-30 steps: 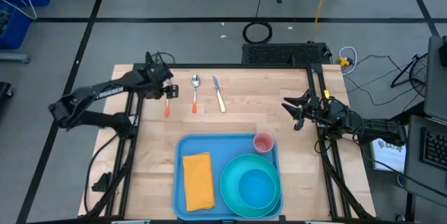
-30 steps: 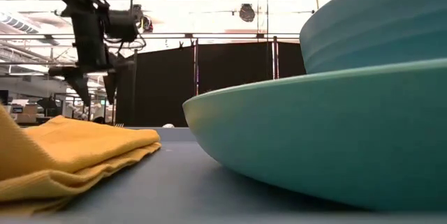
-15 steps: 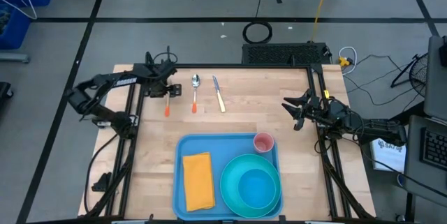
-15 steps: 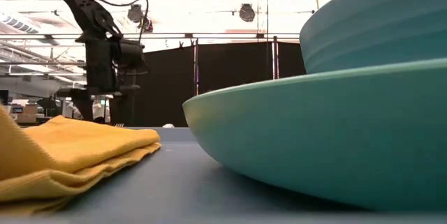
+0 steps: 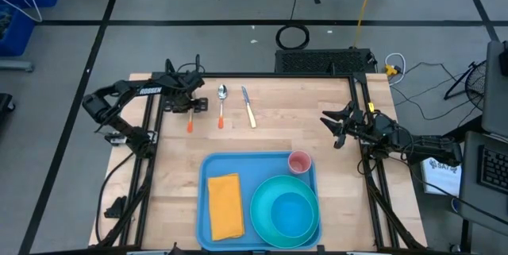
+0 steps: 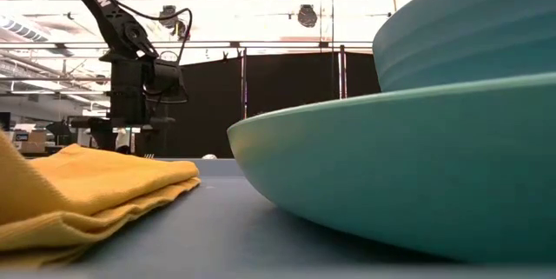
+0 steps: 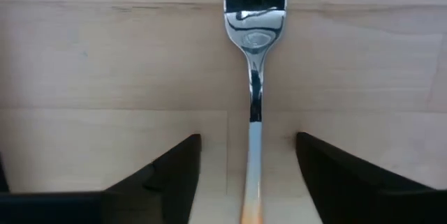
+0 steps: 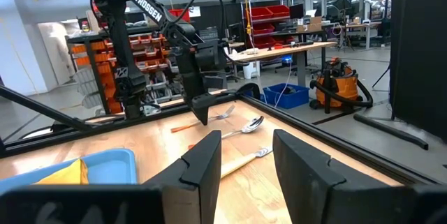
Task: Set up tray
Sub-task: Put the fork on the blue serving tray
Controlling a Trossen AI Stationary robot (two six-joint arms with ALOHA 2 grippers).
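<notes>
My left arm reaches in from the table's left edge toward the far left corner, elbow folded back outboard, wrist pointed down. My left gripper [image 5: 191, 106] hangs low over the tabletop with fingers [image 7: 167, 175] spread apart. My right arm rests at the right edge, its right gripper [image 5: 336, 124] aimed inward, fingers [image 8: 202, 165] parted, holding nothing.

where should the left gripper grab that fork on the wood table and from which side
Probably the narrow handle of the silver fork with the orange handle end, taken from straight above. It lies flat on the wooden table, and the open left gripper already straddles the handle, one finger on each side. The wide tines are a poorer hold.
</notes>
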